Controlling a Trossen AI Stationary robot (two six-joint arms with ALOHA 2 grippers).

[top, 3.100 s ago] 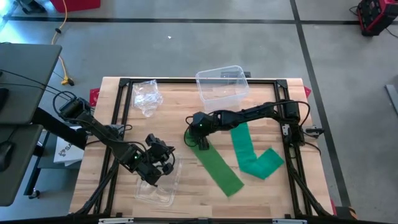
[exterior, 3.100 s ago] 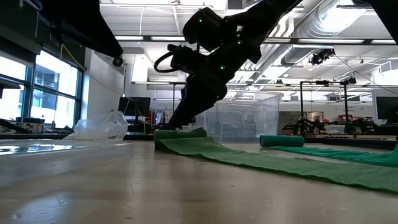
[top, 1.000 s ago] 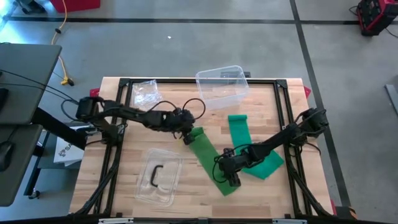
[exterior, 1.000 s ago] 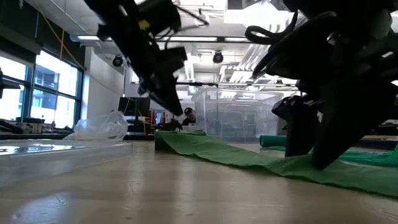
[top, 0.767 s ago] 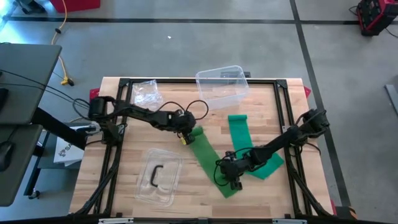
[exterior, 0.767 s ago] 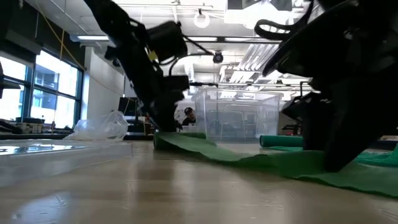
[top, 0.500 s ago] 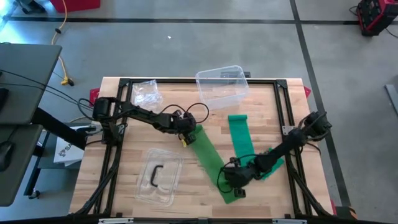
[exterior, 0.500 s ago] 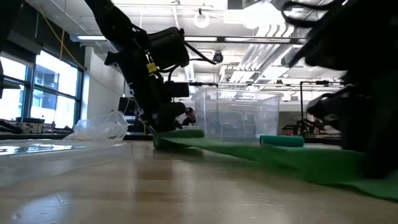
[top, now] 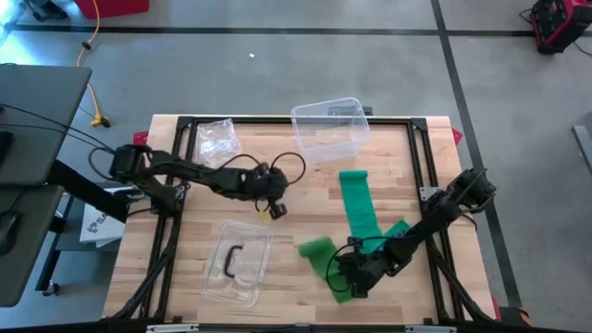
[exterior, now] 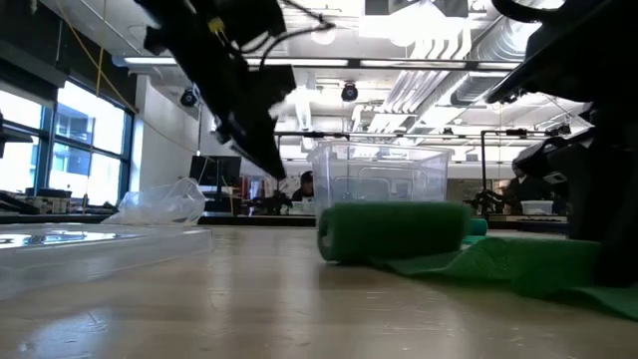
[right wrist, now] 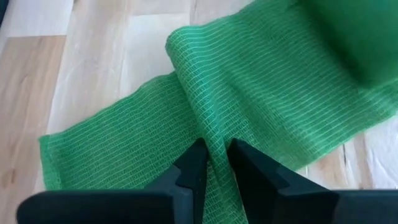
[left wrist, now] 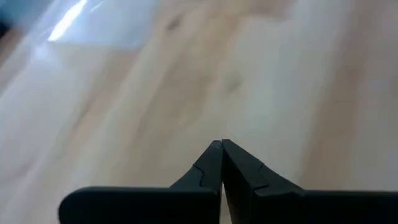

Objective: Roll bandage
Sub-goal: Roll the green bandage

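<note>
1. Since half a second ago, the bandage (top: pixel 354 222) has left the left end effector (top: pixel 268 209) and its rolled end now lies nearer the desk's (top: pixel 185 277) front edge.
2. Right end effector (right wrist: pixel 212 163) pinches a bandage fold near the front edge, just right of the middle.
3. Left end effector, pressed together and empty, hovers mid-desk beside the tray (top: pixel 236 264).

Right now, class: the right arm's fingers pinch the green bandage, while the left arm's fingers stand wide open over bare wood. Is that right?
Not quite. The left gripper has its fingers shut, as the left wrist view shows. The rest holds: the right gripper pinches the green bandage.
</note>
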